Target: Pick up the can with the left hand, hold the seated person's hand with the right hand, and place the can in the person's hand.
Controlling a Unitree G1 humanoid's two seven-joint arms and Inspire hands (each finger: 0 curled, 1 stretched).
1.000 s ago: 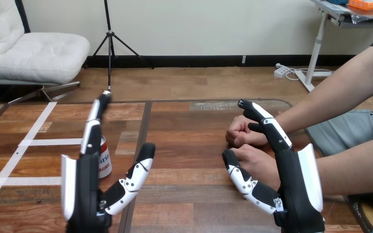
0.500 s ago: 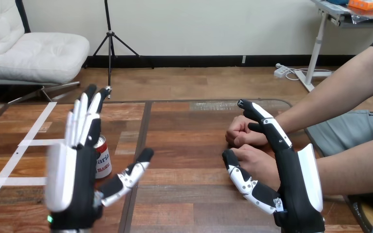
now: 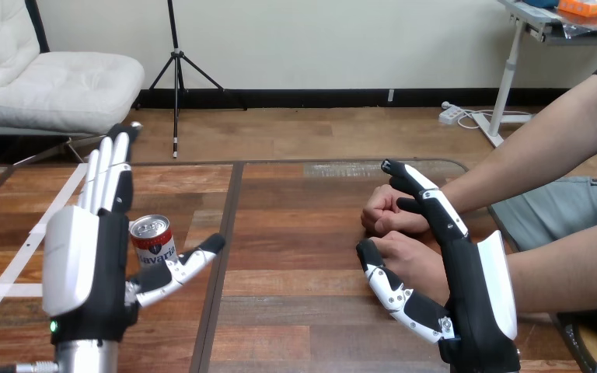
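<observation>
A red and white can point(image 3: 152, 241) with a silver top stands upright on the wooden table point(image 3: 295, 311) at the left. My left hand point(image 3: 87, 272) is raised just left of it, its white back towards me, fingers straight up and thumb stretched out to the right in front of the can's base. It is open and holds nothing. My right hand point(image 3: 474, 303) is open at the right, fingers straight ahead. The person's nearer hand point(image 3: 410, 260), a loose fist, lies between its thumb and its fingers. The person's farther hand point(image 3: 383, 210), also a fist, rests beside my fingertips.
White tape lines point(image 3: 39, 233) cross the table's left part. A dark seam point(image 3: 221, 256) runs down the table just right of the can. The person's forearms point(image 3: 544, 155) reach in from the right edge.
My left hand has shifted left and turned its back to me, so the can's top and side now show. My right hand and the person's hands have not moved.
</observation>
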